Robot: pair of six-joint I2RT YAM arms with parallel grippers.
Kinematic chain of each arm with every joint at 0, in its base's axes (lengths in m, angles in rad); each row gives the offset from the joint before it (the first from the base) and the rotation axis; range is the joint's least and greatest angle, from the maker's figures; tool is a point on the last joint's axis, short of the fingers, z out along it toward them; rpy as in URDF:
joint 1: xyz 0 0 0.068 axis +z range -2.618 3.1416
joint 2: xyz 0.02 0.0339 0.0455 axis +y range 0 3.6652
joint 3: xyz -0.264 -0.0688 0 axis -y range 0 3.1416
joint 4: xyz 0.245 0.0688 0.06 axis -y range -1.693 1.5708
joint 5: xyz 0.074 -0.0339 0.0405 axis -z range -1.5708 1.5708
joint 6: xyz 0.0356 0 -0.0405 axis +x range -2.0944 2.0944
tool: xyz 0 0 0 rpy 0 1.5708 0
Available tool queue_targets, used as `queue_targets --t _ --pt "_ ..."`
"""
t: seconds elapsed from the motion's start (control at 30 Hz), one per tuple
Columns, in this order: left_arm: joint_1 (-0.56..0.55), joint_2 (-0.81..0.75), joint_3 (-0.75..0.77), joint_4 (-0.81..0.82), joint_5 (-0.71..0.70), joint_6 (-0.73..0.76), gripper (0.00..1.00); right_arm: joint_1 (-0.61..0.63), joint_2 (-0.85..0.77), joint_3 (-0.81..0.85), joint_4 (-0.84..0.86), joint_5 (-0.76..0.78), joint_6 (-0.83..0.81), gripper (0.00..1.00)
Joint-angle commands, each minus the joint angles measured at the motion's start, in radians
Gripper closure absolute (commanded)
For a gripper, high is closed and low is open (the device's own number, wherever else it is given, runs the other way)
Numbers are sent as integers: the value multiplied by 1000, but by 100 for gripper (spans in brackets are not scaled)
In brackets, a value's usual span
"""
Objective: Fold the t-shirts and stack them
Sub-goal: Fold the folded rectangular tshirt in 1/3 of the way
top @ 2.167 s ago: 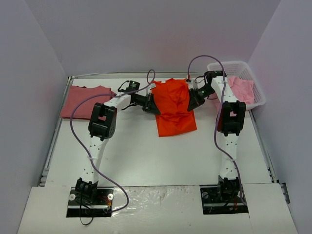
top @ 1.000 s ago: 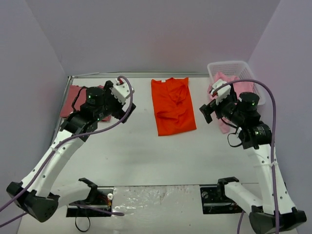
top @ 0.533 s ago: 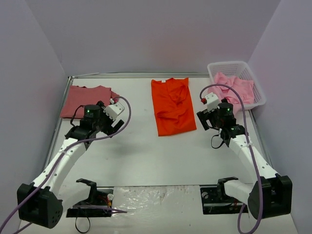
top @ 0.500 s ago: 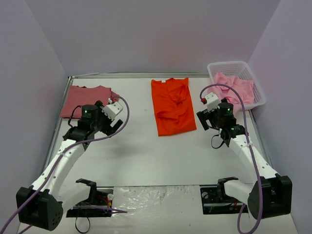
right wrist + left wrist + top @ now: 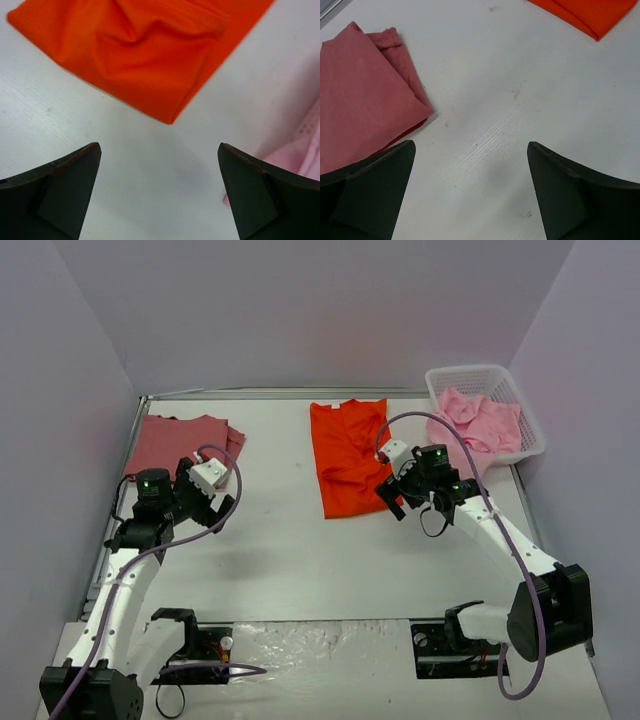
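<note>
A bright orange-red t-shirt (image 5: 353, 455) lies folded lengthwise at the back middle of the table; in the right wrist view this orange t-shirt (image 5: 145, 50) has its near corner just ahead of my jaws. My right gripper (image 5: 390, 498) (image 5: 159, 146) hovers open by that corner, holding nothing. A dusty rose-red t-shirt (image 5: 180, 443) (image 5: 365, 107) lies folded at the back left. Open and with nothing between its fingers, my left gripper (image 5: 218, 505) (image 5: 470, 147) hangs over bare table just to the near right of it. Light pink t-shirts (image 5: 485, 422) are heaped in a basket.
The white lattice basket (image 5: 520, 400) stands at the back right corner, and pink cloth (image 5: 300, 150) spills toward my right gripper. Grey walls close in the table on three sides. White tabletop (image 5: 320, 560) stretches between the arms.
Both arms have come up and back from the orange shirt. The left gripper moved left and nearer, beside the rose shirt. The right gripper moved nearer, to the orange shirt's near right corner.
</note>
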Motion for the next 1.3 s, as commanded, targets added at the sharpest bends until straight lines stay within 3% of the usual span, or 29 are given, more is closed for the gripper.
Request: queue_targets --t 0.0,0.13,0.33,0.5,0.93,1.07,1.27 --pt "37 -28 23 30 44 -46 6 108 42 44 -80 12 -71 0" --pt "86 -25 23 31 58 -55 6 163 129 82 -80 48 -86 0" --pt "126 -14 15 33 75 -58 6 240 255 188 -126 91 -103 13" --pt "141 -2 7 38 79 -55 6 387 286 172 -125 189 -114 20" --pt "143 0 4 36 99 -52 6 464 444 247 -116 194 -111 63" --pt "149 -5 4 36 99 -51 6 507 508 302 -125 206 -105 63" --pt "157 -5 1 38 102 -51 6 525 614 382 -130 208 -121 55"
